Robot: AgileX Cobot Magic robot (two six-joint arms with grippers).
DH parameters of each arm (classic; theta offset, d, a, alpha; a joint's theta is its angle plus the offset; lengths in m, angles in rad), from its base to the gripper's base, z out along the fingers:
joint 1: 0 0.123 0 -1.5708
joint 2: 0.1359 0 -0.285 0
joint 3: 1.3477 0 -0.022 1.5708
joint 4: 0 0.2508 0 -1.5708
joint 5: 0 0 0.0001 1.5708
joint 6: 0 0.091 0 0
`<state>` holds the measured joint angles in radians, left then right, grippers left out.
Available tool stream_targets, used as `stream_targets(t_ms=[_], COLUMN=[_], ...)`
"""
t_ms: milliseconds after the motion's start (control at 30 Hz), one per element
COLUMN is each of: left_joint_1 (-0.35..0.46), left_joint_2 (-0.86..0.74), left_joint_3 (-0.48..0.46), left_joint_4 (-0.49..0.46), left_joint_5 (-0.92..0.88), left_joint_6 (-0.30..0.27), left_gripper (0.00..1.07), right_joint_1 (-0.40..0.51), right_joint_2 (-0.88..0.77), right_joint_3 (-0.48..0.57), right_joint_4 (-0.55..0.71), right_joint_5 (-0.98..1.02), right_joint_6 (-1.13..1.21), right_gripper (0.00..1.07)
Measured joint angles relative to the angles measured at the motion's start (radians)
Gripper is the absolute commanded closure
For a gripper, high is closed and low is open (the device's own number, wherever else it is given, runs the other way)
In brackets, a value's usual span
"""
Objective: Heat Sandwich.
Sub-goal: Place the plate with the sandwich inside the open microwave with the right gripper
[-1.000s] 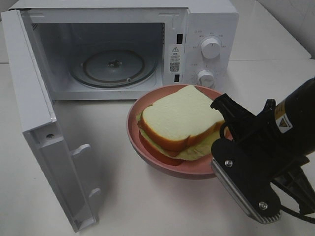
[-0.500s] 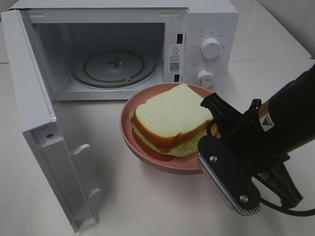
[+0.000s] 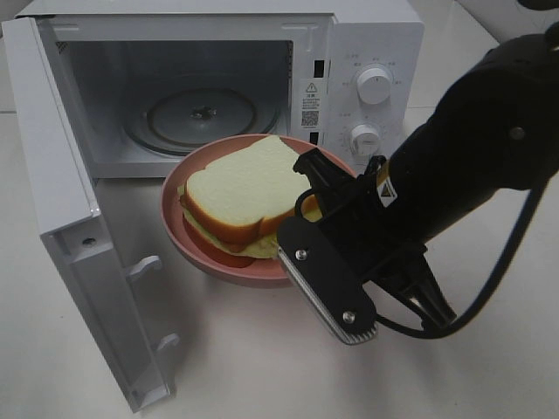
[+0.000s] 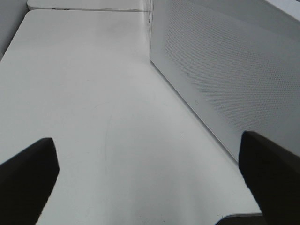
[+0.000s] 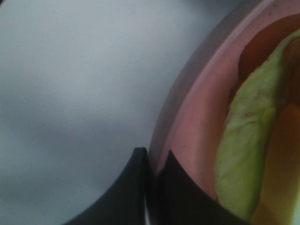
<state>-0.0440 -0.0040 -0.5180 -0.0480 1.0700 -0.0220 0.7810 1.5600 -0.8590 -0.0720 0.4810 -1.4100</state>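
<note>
Right hand (image 5: 152, 164) clenched on plate (image 3: 175, 209) rim, centre frame. Keep it level and slide sandwich (image 3: 240, 183) onto turntable (image 3: 201, 118), upper left. Left hand (image 4: 150, 187) released.

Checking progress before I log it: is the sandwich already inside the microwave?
No, the sandwich lies on the pink plate in front of the open microwave, not on its turntable.
</note>
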Motion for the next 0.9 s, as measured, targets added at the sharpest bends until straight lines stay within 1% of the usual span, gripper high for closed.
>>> stream_targets(t_ms=[233, 367, 433, 667, 900], left_joint_1=[0.000, 0.000, 0.000, 0.000, 0.000], left_joint_2=[0.000, 0.000, 0.000, 0.000, 0.000], left_joint_3=[0.000, 0.000, 0.000, 0.000, 0.000], left_joint_4=[0.000, 0.000, 0.000, 0.000, 0.000], left_joint_5=[0.000, 0.000, 0.000, 0.000, 0.000], left_joint_6=[0.000, 0.000, 0.000, 0.000, 0.000], left_gripper=[0.06, 0.06, 0.06, 0.06, 0.06], right_joint_1=[0.000, 0.000, 0.000, 0.000, 0.000], right_joint_2=[0.055, 0.099, 0.105, 0.166, 0.185], right_joint_3=[-0.063, -0.116, -0.123, -0.196, -0.235], right_joint_4=[0.000, 0.000, 0.000, -0.020, -0.044], right_joint_5=[-0.006, -0.008, -0.008, 0.003, 0.006], right_joint_6=[0.000, 0.000, 0.000, 0.007, 0.010], right_gripper=[1.07, 1.07, 1.07, 1.07, 1.07])
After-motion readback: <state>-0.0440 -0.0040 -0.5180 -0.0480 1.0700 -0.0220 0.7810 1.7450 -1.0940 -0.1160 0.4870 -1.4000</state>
